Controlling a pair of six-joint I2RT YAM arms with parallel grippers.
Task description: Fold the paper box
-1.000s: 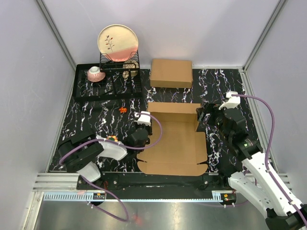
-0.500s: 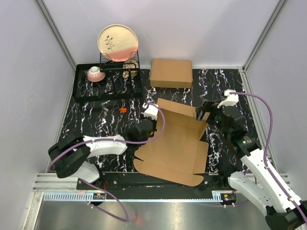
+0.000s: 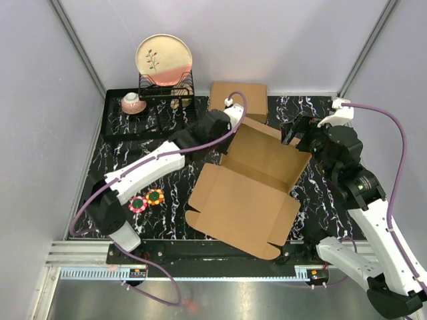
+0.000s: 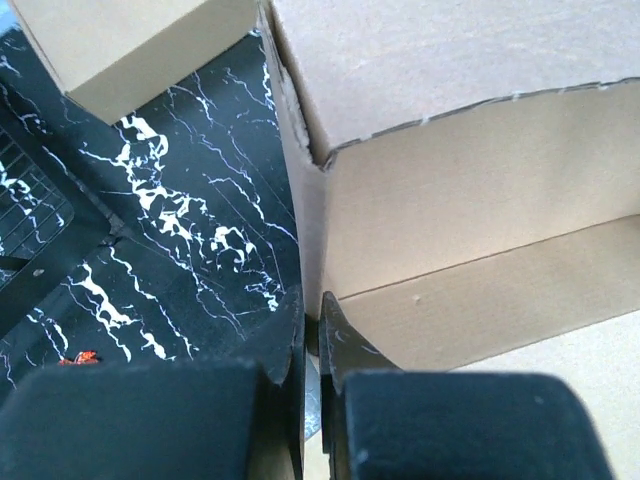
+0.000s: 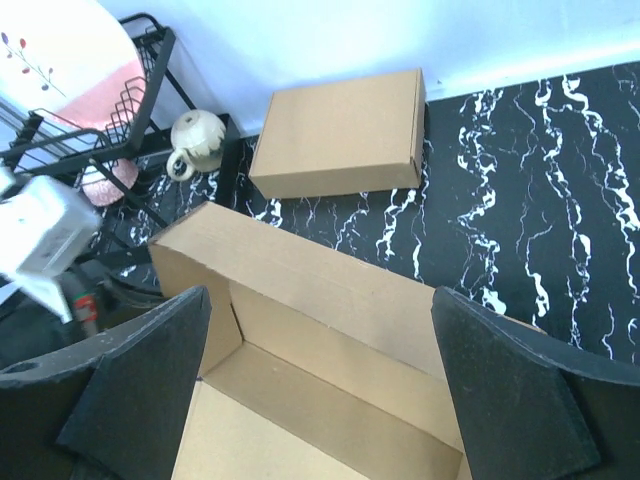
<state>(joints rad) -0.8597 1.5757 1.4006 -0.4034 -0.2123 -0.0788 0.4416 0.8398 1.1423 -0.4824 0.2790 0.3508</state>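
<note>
The paper box (image 3: 250, 190) lies skewed on the black, white-veined desk (image 3: 133, 160), pale grey walls (image 3: 280, 40) around. The left tool (image 4: 312, 325) pinches its raised side flap; the right tool (image 5: 320, 340) hangs spread over it

A made-up cardboard box (image 3: 238, 101) lies at the marbled table's (image 3: 117, 153) far edge, beside a black dish rack (image 3: 167, 88) holding an upright plate (image 3: 164, 59).
</note>
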